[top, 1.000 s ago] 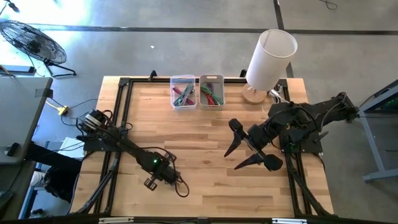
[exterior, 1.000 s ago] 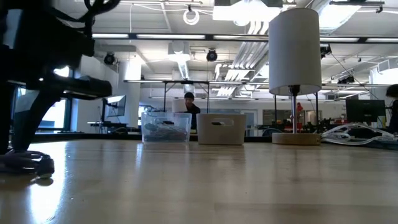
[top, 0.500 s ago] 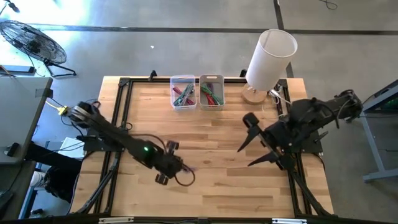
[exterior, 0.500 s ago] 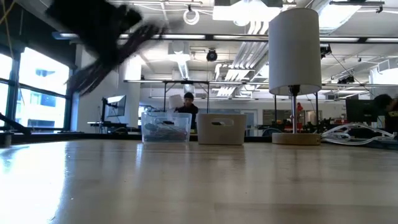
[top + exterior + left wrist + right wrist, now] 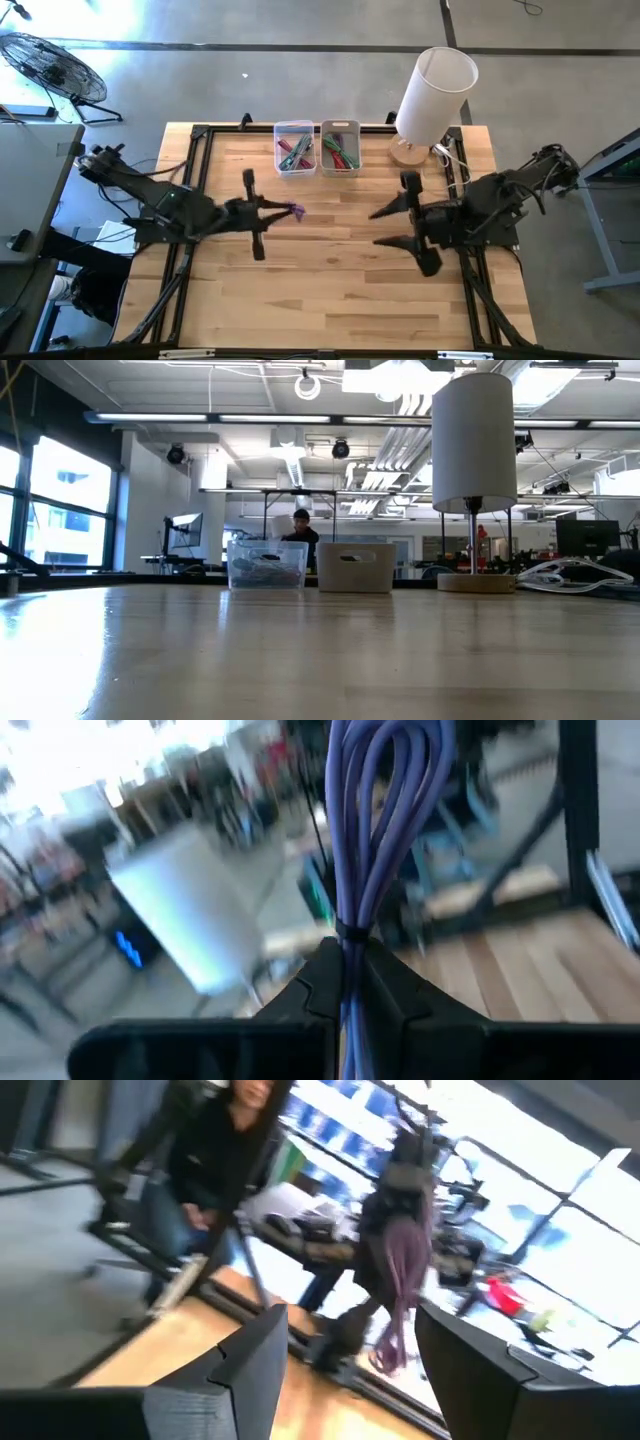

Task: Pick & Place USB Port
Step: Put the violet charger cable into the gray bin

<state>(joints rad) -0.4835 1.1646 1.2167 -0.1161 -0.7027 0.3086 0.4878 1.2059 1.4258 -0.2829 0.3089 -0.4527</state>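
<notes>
- Left gripper, jaws closed tight on a bundled purple USB cable, the loops standing out beyond the fingertips and clear of the counter (tied at the waist, just ahead of the jaws).
- Seen from above, the cable hangs past the jaws on the side facing the right arm; the carry step appears to be in hand, the pick done and the placing not yet made.
- Right gripper, jaws spread wide and holding nothing, waits well apart, across the counter from the cable.
- Farther beyond the left jaws, two bins sit side by side at the counter's far edge: a clear bin and a white bin, both already holding cables.
- Next, by judgement: bring the grippers together in mid-air, then close the right jaws on the bundle as the left ones part.
- A lamp stands beside the bins.
</notes>
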